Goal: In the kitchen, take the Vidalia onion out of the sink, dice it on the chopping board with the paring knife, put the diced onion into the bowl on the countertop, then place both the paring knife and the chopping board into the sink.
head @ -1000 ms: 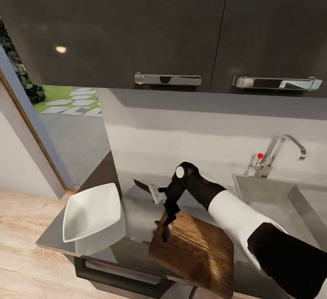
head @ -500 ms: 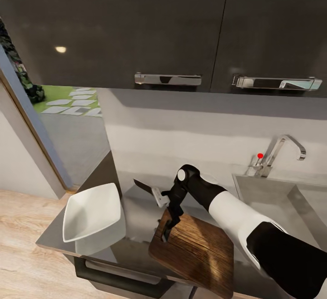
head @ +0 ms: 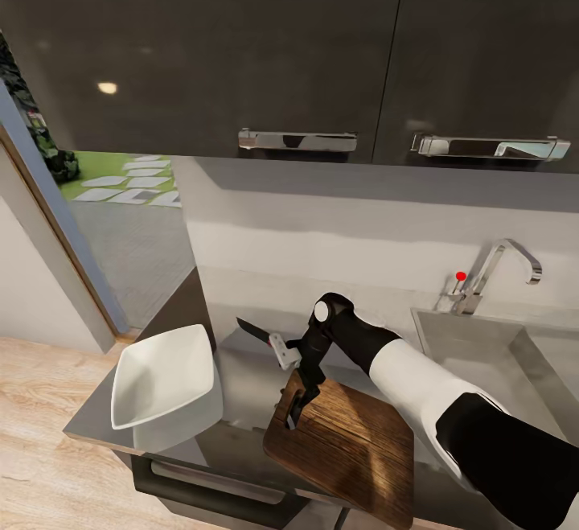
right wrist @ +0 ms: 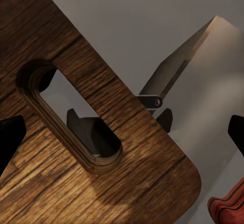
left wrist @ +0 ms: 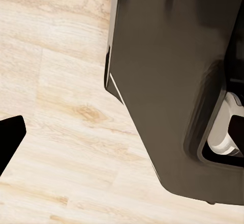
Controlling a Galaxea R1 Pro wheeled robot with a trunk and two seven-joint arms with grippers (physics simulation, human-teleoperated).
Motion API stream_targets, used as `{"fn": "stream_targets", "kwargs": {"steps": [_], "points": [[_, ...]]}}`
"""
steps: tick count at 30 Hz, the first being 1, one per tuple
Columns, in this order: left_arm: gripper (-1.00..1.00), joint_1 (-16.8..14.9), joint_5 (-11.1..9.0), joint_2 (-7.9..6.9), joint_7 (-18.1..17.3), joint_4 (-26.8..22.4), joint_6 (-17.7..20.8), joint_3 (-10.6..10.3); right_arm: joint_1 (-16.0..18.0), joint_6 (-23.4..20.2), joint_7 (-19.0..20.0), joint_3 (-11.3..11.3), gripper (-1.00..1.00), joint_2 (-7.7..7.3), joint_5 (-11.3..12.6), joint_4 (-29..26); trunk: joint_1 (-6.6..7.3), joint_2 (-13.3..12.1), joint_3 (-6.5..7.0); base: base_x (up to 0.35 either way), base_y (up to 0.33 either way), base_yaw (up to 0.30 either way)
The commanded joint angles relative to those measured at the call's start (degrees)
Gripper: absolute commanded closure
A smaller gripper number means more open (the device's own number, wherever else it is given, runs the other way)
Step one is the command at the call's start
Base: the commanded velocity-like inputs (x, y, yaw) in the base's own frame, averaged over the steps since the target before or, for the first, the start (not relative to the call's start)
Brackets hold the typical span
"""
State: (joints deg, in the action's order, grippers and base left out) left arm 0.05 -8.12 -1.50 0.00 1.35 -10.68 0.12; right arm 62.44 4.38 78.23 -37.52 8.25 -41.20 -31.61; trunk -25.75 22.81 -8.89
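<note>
One right gripper (head: 294, 412) hovers with spread fingers over the chopping board's (head: 347, 445) slotted left end, grasping nothing.

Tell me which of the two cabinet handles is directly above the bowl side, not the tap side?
The shorter chrome handle, on the door left of the seam; the longer handle hangs above the tap.

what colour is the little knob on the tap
Red: the knob on the chrome tap, best seen in the head view.
</note>
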Motion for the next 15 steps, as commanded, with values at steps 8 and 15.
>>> {"fn": "stream_targets", "kwargs": {"steps": [8,15], "points": [[-1.0,-0.04,-0.32,0.0,0.0,0.06,-0.31,-0.03,0.05,0.44,-0.13,-0.1,-1.0,0.01,-0.28,0.04,-0.03,0.11,-0.2,0.0,0.0,0.0],[-1.0,-0.04,-0.32,0.0,0.0,0.09,-0.31,-0.03,0.05,0.46,-0.32,-0.1,-1.0,0.01,-0.28,0.06,-0.03,0.11,-0.62,0.0,0.0,0.0]]}}
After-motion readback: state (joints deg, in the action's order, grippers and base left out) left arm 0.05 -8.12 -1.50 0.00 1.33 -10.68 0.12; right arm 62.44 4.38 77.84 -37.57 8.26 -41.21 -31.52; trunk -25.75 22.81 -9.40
